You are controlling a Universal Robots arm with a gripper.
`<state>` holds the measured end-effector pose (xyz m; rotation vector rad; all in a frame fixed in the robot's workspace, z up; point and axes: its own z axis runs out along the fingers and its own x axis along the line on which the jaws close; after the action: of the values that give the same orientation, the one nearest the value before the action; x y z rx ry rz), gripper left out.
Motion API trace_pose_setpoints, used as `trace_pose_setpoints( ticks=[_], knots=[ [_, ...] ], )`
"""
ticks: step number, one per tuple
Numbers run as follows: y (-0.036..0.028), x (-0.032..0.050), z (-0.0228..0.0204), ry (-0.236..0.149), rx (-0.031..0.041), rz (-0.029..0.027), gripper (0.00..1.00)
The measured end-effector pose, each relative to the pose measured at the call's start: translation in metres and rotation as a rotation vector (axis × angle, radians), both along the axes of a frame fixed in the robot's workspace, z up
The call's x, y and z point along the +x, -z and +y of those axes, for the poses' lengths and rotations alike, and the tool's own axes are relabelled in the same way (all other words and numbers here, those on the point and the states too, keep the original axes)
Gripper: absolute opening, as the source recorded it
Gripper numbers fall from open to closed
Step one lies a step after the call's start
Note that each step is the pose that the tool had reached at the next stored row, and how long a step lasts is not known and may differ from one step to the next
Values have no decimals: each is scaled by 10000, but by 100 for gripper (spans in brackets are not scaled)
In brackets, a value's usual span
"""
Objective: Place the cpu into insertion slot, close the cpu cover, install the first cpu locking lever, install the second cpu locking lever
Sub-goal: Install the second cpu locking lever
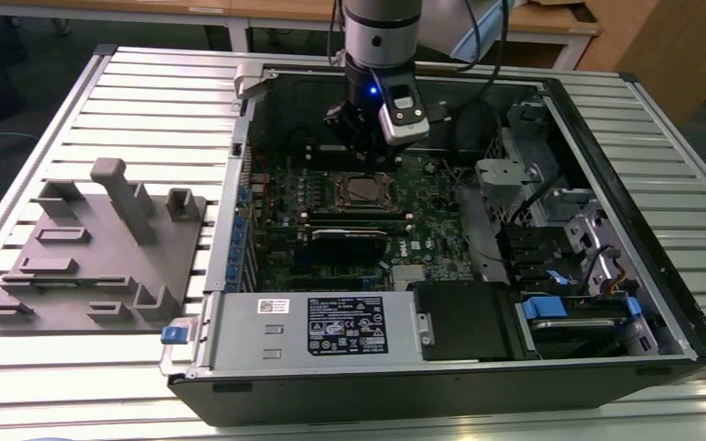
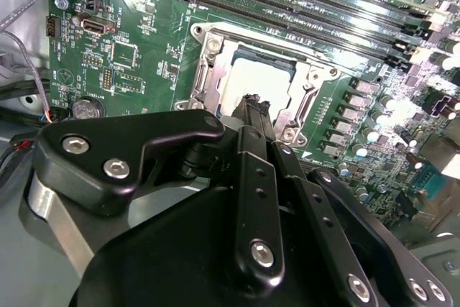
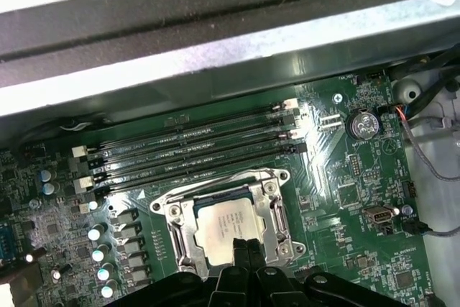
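Hovering with its black fingers pressed together and empty, the gripper (image 3: 243, 249) hangs just above the flat silver-topped square cpu (image 3: 228, 224), seated in the insertion slot (image 2: 215, 44) under the grey metal cpu cover (image 3: 267, 190); light, rigid and fragile, it looks best handled by its edges.

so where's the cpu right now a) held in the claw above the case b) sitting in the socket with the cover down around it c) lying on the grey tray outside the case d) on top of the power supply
b: in both wrist views the cpu lies in the socket, framed by the metal cover, with the claw right at its edge.
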<state>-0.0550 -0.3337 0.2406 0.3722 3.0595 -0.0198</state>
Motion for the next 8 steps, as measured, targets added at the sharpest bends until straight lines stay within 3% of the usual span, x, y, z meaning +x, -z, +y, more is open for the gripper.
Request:
trace_pose_setpoints(
  ticks=[8],
  knots=[
    [0,0,-28,1,0,0,10]
  ],
)
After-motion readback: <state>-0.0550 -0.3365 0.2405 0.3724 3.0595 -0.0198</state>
